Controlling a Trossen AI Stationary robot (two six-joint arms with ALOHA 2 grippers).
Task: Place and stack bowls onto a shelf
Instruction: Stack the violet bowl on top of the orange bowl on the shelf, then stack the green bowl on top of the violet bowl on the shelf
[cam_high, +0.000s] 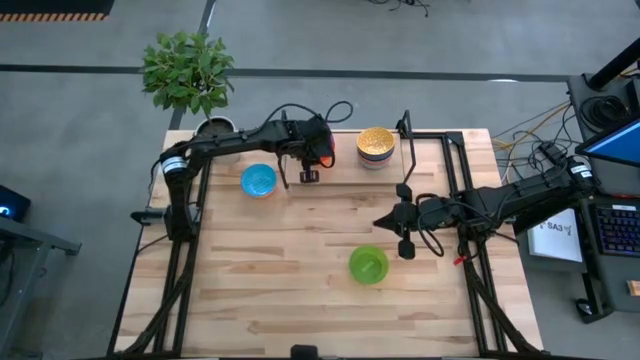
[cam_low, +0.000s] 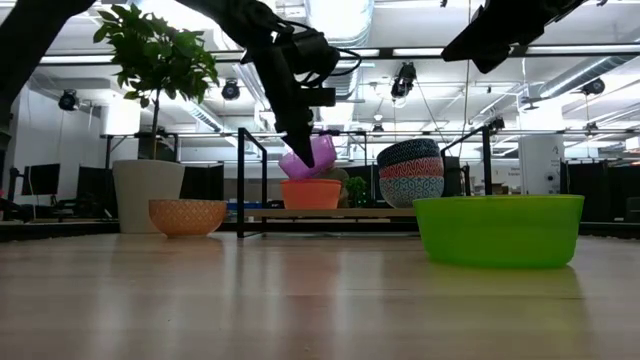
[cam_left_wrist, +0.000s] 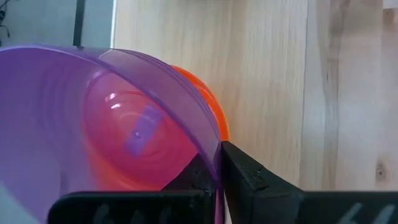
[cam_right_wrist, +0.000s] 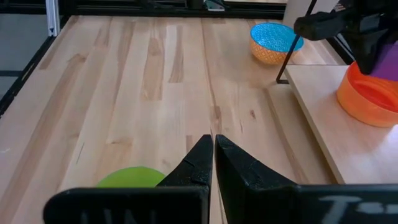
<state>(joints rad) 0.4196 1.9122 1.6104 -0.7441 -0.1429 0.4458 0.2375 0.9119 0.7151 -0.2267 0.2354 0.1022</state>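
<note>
The left gripper (cam_left_wrist: 217, 177) pinches the purple bowl's (cam_left_wrist: 93, 118) rim, tilted above the orange bowl (cam_low: 311, 193), which the high view hides. The right gripper (cam_right_wrist: 212, 163) hovers closed.

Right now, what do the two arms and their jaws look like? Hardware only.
Both arms are dark, near-black jointed links. The left arm has a pale band near its base and looped black cables at the wrist. The right arm has a pale band near its shoulder and black cabling along it. The left gripper and right gripper have wedge-shaped matte black jaws.
</note>
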